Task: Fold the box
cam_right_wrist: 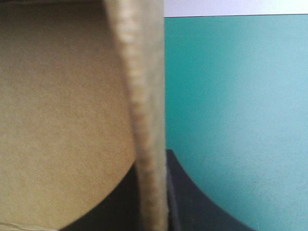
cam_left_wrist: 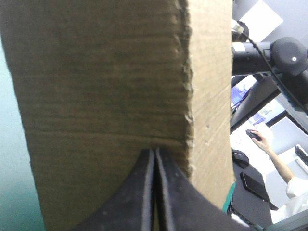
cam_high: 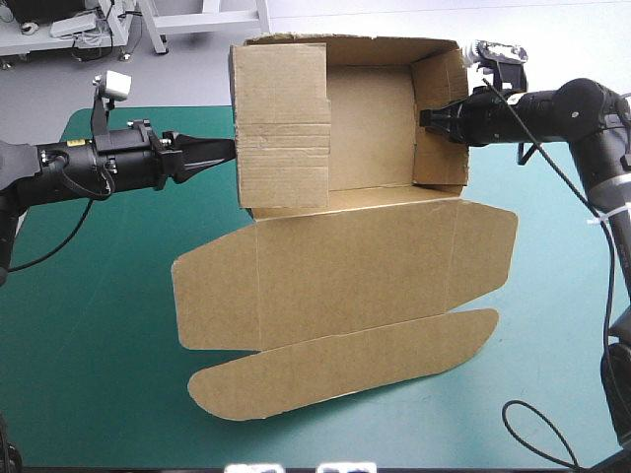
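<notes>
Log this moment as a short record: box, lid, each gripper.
box: open tray, walls raised
lid: hanging down in the air, on the tray's near side
left gripper: shut, tip against the outside of the left wall
right gripper: shut on the right wall, the board's edge between its fingers
</notes>
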Robot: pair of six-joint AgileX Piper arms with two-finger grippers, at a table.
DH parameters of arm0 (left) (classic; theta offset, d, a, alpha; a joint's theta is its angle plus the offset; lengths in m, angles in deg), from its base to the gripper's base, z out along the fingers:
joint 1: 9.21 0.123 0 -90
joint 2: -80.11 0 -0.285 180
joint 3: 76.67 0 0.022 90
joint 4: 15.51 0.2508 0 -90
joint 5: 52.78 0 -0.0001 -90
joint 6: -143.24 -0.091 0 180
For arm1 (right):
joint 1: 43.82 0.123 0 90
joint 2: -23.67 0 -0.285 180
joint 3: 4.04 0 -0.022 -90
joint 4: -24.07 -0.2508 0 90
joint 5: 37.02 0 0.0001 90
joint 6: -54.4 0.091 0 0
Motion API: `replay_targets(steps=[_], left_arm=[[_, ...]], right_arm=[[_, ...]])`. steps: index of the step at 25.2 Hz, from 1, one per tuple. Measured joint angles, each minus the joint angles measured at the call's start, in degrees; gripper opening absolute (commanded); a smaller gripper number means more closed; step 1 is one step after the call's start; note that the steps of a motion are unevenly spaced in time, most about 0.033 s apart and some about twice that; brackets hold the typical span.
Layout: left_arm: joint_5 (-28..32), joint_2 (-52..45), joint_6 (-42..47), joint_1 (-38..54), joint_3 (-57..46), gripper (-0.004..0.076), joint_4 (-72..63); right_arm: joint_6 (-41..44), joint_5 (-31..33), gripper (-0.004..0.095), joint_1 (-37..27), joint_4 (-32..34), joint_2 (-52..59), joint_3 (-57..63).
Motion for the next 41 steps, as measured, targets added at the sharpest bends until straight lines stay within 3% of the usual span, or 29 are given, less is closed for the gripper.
replay_targets(steps=[11, 14, 15, 20, 30, 41], left_arm=[[-0.23, 0.0, 1.05, 0.0, 0.0, 0.0015, 1.81], [-0.29, 0.0, 1.05, 0.0, 0.0, 0.0098, 2.49], [-0.24, 0.0, 1.05, 0.0, 0.0, 0.0188, 2.74], [-0.24, 0.0, 1.05, 0.0, 0.0, 0.0419, 3.06], [-0.29, 0.0, 1.14, 0.0, 0.0, 0.0428, 9.2], [-1.08, 0.0, 9.04, 0.0, 0.0, 0.0388, 23.76]], right_arm=[[0.14, -1.05, -0.0017, 2.71, 0.88, 0.0, 0.0], [0.39, -1.93, -0.0017, 3.25, 1.24, -0.13, 0.0], [0.48, -2.0, -0.0016, 3.25, 1.24, -0.28, 0.0], [0.63, -1.99, -0.0016, 3.25, 1.11, -1.16, 0.0], [1.39, -2.52, -0.0016, 4.95, 1.37, -4.3, 0.05], [6.67, -6.28, -0.0016, 14.17, 11.06, -5.0, 0.3]])
